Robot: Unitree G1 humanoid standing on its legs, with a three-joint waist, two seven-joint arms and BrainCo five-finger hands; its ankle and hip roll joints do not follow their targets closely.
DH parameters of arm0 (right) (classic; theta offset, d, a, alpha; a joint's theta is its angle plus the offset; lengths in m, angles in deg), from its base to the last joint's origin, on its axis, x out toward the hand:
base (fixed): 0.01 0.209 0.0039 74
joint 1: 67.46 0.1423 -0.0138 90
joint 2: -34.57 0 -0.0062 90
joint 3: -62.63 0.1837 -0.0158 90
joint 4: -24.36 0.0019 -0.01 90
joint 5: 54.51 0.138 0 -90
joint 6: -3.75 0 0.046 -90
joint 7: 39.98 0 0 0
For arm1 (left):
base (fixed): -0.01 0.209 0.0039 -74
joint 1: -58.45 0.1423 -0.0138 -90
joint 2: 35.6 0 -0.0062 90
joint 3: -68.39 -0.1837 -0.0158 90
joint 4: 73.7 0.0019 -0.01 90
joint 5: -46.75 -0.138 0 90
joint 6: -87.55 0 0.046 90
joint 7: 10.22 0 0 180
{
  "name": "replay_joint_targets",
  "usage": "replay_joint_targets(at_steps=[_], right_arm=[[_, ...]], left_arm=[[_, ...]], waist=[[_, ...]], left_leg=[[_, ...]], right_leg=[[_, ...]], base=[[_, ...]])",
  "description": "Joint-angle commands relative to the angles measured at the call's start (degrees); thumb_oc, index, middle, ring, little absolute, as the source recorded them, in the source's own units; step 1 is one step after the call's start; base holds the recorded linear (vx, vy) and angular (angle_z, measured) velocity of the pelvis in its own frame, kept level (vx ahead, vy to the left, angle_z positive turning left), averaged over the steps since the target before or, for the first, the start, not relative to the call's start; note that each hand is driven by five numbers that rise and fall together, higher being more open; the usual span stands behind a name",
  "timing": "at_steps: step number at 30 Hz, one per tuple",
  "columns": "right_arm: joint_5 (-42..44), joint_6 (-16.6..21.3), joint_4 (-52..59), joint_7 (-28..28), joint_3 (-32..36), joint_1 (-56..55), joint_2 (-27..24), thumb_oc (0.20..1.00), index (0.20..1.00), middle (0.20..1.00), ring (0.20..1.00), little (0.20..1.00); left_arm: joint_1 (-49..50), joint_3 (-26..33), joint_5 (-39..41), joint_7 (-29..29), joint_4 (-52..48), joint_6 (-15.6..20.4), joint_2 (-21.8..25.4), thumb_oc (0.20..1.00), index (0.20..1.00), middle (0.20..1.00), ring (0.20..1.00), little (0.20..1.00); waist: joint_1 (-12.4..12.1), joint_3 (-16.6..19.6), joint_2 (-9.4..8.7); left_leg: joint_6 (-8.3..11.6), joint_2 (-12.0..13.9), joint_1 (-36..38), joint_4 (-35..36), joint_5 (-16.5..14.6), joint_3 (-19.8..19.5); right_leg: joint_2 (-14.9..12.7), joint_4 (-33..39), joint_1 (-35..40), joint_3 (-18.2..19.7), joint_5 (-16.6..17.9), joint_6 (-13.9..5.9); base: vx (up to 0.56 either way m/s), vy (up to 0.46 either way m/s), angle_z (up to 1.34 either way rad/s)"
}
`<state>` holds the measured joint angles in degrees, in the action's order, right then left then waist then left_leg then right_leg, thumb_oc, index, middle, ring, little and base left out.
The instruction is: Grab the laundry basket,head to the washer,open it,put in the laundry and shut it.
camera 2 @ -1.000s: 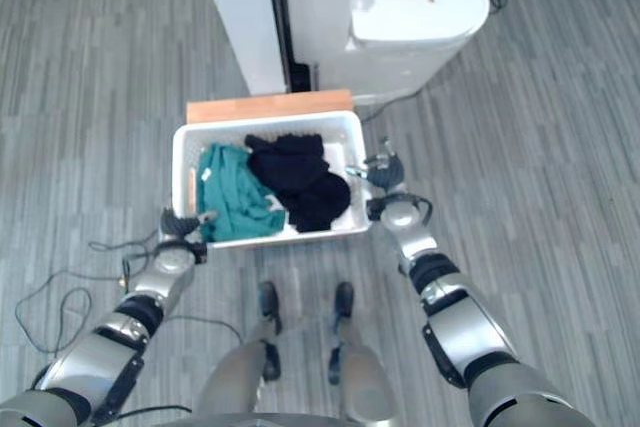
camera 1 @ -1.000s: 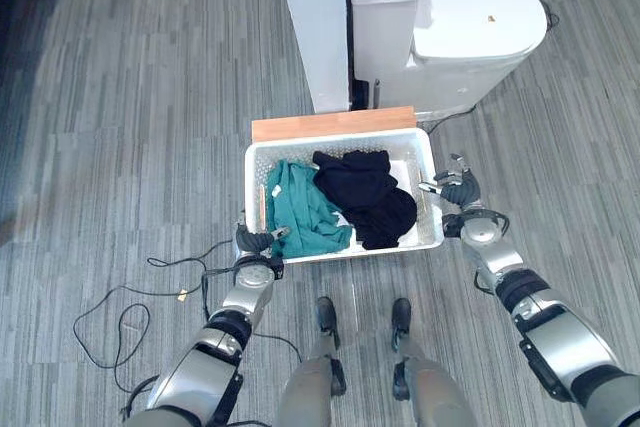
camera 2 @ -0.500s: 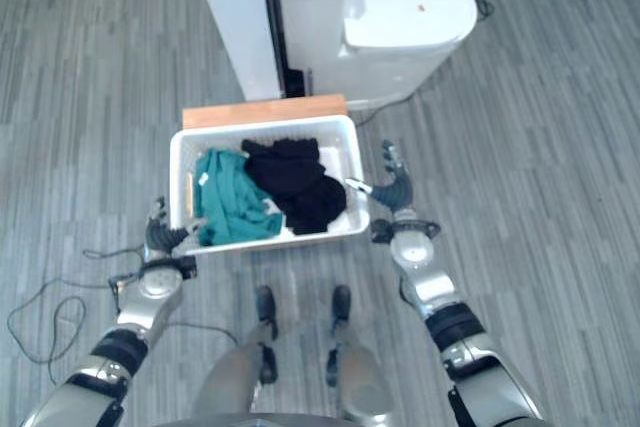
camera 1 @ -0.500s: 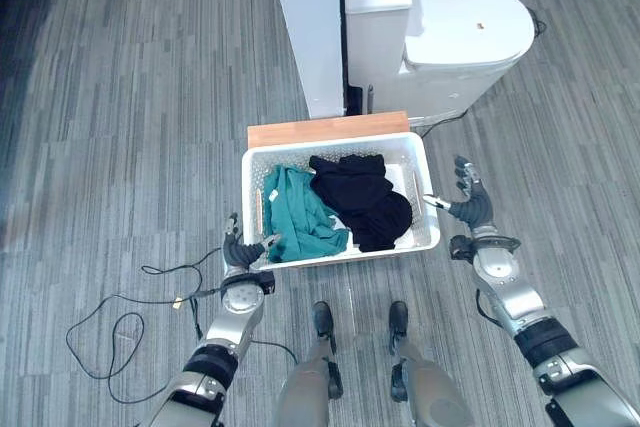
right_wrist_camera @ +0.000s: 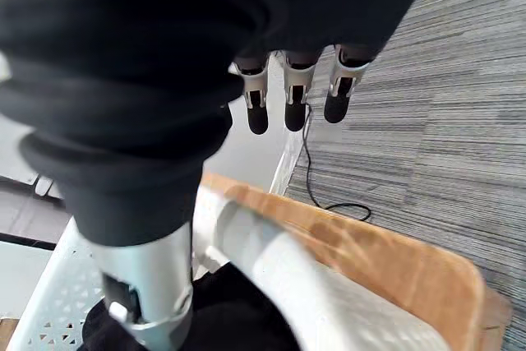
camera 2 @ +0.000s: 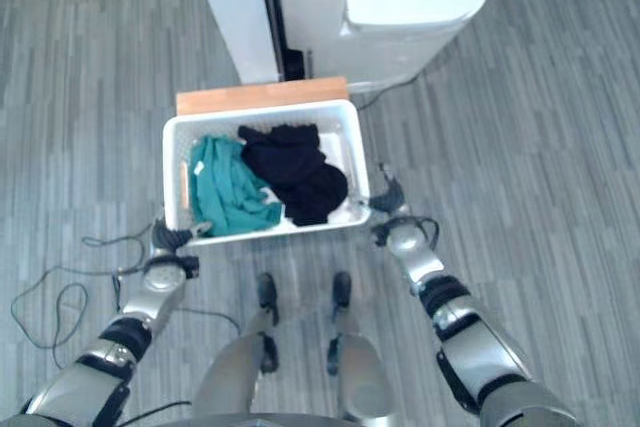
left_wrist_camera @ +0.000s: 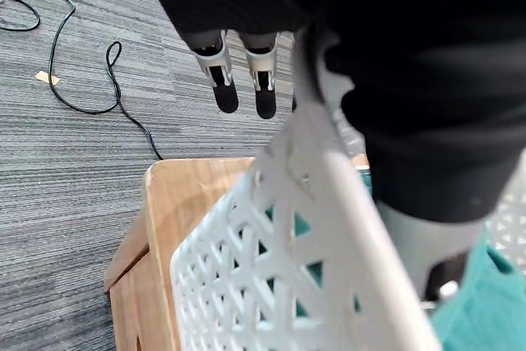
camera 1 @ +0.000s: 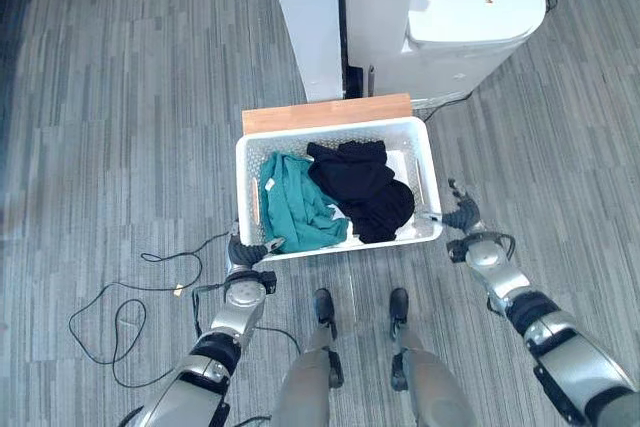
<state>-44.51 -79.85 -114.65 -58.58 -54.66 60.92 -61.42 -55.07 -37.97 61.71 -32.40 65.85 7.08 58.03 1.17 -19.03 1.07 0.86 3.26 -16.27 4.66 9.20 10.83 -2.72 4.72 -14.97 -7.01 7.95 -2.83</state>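
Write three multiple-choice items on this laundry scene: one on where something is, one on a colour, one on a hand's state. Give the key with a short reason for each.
1. What does the white laundry basket stand on?
A. a low wooden platform
B. the top of the washer
C. a chair

2. What colours are the clothes in the basket?
A. red and yellow
B. teal and black
C. all white

3. How does the right hand stand?
A. curled tight round a cloth
B. open at the basket's rim
C. pressed flat on the floor

Key:
1 A: the wooden platform shows behind and under the basket.
2 B: a teal garment lies beside a black garment.
3 B: the right wrist view shows its fingers straight past the rim, thumb inside the basket, nothing clasped.
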Motion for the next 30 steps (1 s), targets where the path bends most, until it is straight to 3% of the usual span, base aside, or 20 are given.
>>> replay_joint_targets(at_steps=[1,2,18,30], right_arm=[[-0.9,0.4,-0.9,0.1,-1.6,3.7,-0.2,0.671,0.671,0.671,0.671,0.671],[-0.1,0.5,-0.5,0.4,-1.4,3.4,0.3,0.2,0.2,0.2,0.2,0.2],[2.0,3.8,20.8,3.7,6.7,-14.4,-1.0,0.2,0.2,0.2,0.2,0.2],[-0.1,5.4,41.9,9.0,17.3,-35.4,-2.6,0.2,0.2,0.2,0.2,0.2]], left_arm=[[-3.4,-1.5,-0.2,0.2,0.9,2.3,2.0,1.0,1.0,1.0,1.0,1.0],[-3.5,-1.6,0.2,0.3,-0.3,2.6,2.0,0.2,0.2,0.2,0.2,0.2],[6.6,3.3,0.4,3.6,-19.9,3.4,0.9,0.2,0.2,0.2,0.2,0.2],[23.9,4.7,-2.3,13.7,-37.6,1.2,3.1,0.2,0.2,0.2,0.2,0.2]], waist=[[-1.1,-0.1,-2.75],[-1.2,-0.2,-2.84],[-0.3,2.4,-3.59],[2.5,7.9,-3.0]], left_leg=[[2.2,-1.3,2.0,-0.4,-3.9,-1.9],[2.28,-1.3,2.1,-0.3,-3.8,-2.2],[2.0,-0.8,6.5,0.0,-5.5,-1.7],[2.45,0.9,14.3,-3.4,-8.3,-1.2]], right_leg=[[-1.9,-4.0,-2.3,1.4,-3.9,-3.34],[-1.8,-3.8,-2.1,1.3,-3.9,-3.39],[-1.0,-2.8,2.4,1.2,-5.3,-3.05],[0.4,-4.1,11.0,1.9,-9.1,-2.18]], base=[[0.01,-0.024,0.13],[0.01,-0.017,0.1],[0.0,-0.007,0.01],[0.02,-0.046,0.0]])
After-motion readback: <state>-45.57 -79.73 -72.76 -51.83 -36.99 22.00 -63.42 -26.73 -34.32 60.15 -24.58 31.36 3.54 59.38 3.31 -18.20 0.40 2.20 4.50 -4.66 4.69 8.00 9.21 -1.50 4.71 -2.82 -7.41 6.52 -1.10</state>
